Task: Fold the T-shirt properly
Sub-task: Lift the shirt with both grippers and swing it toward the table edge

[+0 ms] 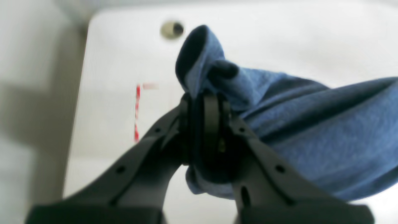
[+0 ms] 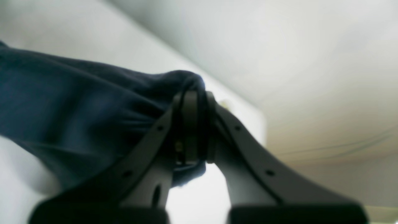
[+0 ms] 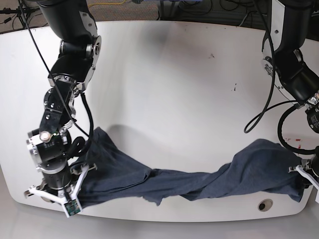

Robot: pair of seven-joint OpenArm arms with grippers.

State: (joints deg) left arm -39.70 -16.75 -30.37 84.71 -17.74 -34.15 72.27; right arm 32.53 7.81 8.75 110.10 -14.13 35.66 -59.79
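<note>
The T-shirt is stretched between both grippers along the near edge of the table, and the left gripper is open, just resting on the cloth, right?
Not quite. The left wrist view shows the left gripper shut on the T-shirt. The rest stands: the shirt is stretched between both grippers along the table's near edge.

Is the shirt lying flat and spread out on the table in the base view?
No. The T-shirt is stretched into a twisted, bunched band along the table's near edge, between the two arms.

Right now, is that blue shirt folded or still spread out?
Neither: the T-shirt is unfolded, bunched into a twisted band along the table edge, between the left gripper and right gripper.
</note>
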